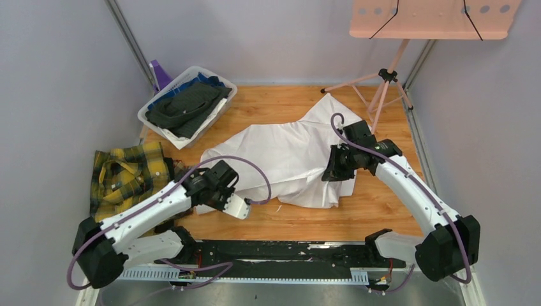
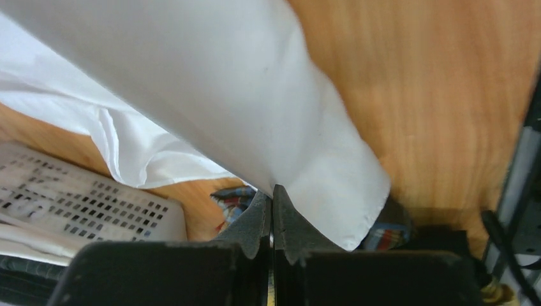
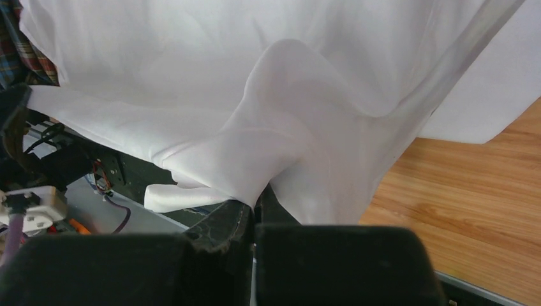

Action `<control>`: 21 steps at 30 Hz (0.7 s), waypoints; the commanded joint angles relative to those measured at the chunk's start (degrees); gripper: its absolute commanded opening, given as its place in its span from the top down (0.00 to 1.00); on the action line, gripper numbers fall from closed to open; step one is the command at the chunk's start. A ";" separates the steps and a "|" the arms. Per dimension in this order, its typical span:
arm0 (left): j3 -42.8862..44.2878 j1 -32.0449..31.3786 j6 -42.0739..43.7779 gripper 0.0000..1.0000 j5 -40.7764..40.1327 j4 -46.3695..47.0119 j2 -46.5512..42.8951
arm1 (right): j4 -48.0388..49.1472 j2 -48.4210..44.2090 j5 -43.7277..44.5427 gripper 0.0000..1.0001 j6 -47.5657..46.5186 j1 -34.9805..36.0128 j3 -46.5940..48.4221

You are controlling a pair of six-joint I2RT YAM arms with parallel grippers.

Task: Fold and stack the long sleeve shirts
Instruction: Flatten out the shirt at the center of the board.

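The left pincer (image 2: 273, 193) and right pincer (image 3: 255, 203) each pinch shut on the white shirt (image 1: 287, 159), crumpled just right of the basket (image 1: 185, 139). Such thin bites could slip if the 2 arms pull apart.

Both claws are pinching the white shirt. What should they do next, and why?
Probably lift both together and pull gently apart to spread it flat. The left gripper and right gripper are shut on the white shirt, which lies crumpled on the table.

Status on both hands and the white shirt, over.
Left hand shut on large white cloth shirt. Right hand shut on it too. Yellow-and-black plaid flannel shirt crumpled at left, apart. Nothing lying on the white one.
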 commanded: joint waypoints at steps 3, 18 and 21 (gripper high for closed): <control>10.38 11.76 9.78 1.00 -3.32 7.15 14.12 | -0.85 5.29 2.47 1.00 -2.88 -0.18 4.99; 0.36 19.18 13.47 0.60 -18.77 44.47 26.74 | 4.34 30.42 16.25 0.90 -1.48 -0.14 21.21; 3.15 20.89 7.12 0.22 -19.70 40.50 26.58 | -0.36 33.68 25.94 0.62 -0.87 2.76 27.57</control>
